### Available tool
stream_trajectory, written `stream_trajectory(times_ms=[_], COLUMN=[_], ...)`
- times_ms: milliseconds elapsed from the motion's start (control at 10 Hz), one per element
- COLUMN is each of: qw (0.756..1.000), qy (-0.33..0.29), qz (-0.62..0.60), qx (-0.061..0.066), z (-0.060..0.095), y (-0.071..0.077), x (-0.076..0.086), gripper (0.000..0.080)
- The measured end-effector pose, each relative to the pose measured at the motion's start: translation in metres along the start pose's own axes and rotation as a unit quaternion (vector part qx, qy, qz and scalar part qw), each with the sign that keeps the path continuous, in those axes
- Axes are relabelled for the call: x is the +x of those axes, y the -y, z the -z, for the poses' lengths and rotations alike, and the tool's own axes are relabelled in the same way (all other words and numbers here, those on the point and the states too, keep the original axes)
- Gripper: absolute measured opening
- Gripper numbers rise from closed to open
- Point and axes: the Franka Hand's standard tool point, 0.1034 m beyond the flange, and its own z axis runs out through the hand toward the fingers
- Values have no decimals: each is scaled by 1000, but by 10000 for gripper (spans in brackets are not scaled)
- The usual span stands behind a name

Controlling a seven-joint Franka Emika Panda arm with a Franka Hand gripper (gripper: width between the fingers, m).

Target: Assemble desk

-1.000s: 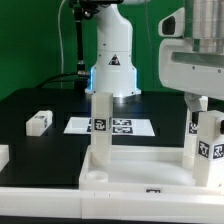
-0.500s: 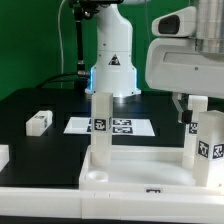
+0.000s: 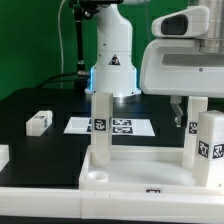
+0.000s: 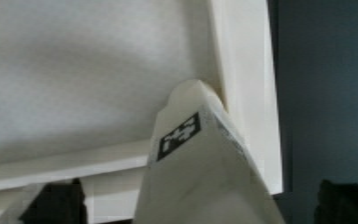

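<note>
Pincer (image 3: 192, 108) still at the same height, jaws apart on either side of tagged leg's upper part; tag codes only, no legible writing.

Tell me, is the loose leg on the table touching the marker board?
Apart. The exterior view shows black table between the loose leg and the marker board.

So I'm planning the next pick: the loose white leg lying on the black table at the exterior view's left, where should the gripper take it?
Grip the loose leg across its two long flat sides near mid-length, coming straight down from above. It lies flat on the black table, clear of the marker board, so those sides look reachable and its square section suits parallel fingers.
</note>
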Motion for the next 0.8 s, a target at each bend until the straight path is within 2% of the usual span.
stream_trajectory(times_ms=[600, 700, 800], qw=[989, 989, 989], qy=[0, 0, 0], qz=[148, 147, 145], qx=[-10, -10, -10], z=[2, 2, 2], y=[-1, -1, -2], x=[1, 1, 1], gripper=[649, 519, 519])
